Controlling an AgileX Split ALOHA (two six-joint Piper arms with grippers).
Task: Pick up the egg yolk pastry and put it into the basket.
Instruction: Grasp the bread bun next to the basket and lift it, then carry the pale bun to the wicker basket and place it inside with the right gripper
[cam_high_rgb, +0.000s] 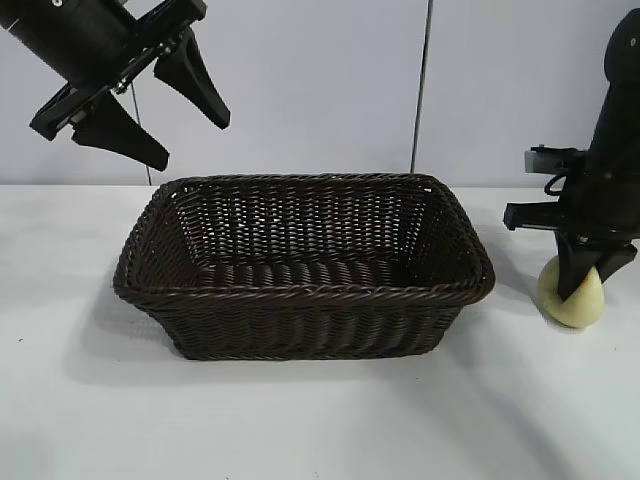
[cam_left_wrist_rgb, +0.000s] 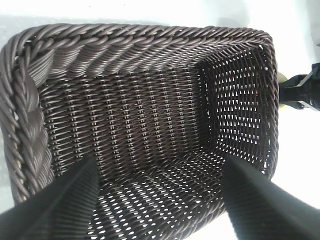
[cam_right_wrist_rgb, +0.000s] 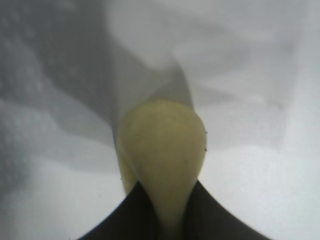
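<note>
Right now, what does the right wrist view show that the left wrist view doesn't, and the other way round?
Only the right wrist view shows the right gripper pinching the egg yolk pastry, squeezed narrow between the dark fingers, on the white table.

Only the left wrist view shows the basket with nothing inside it, framed by the left gripper and its spread fingers.

Shared: the white table, the right arm's hardware, seen past the basket's far rim in the left wrist view, and a pale sliver beside it there that may be the pastry.
</note>
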